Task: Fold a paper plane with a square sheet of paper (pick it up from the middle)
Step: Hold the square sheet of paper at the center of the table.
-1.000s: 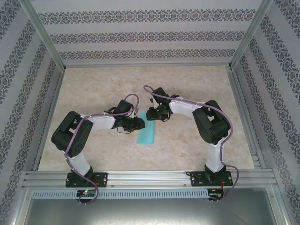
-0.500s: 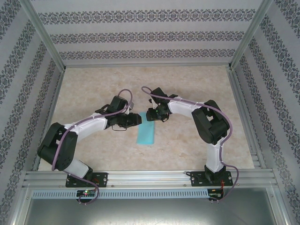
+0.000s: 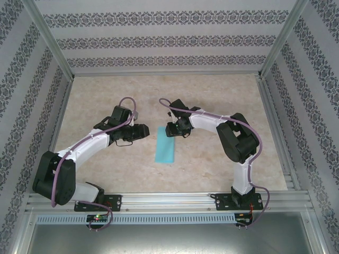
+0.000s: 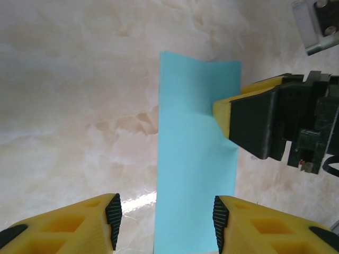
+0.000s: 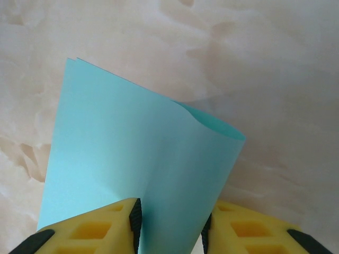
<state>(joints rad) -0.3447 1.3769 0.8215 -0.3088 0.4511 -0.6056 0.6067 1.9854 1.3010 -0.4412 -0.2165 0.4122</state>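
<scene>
The square sheet of paper point(image 3: 165, 144) lies folded in half, a narrow turquoise strip in the middle of the table. My right gripper point(image 3: 170, 130) is at its far end. In the right wrist view the sheet point(image 5: 132, 148) curls up at its folded edge, and my right gripper point(image 5: 170, 225) is part open around that curl with a pad on each side. My left gripper point(image 3: 144, 130) hovers just left of the strip. In the left wrist view its open jaws point(image 4: 165, 217) frame the sheet point(image 4: 196, 159) without touching it, and the right gripper's yellow finger point(image 4: 228, 114) presses the strip's right edge.
The marbled tabletop point(image 3: 106, 169) is bounded by patterned walls and aluminium frame posts point(image 3: 53, 53). A metal rail point(image 3: 169, 200) carrying both arm bases runs along the near edge. Bare table lies behind and in front of the strip.
My left arm has pulled back to the left, off the strip, and its jaws have widened. The right gripper has stayed at the strip's far end and closed a little.
</scene>
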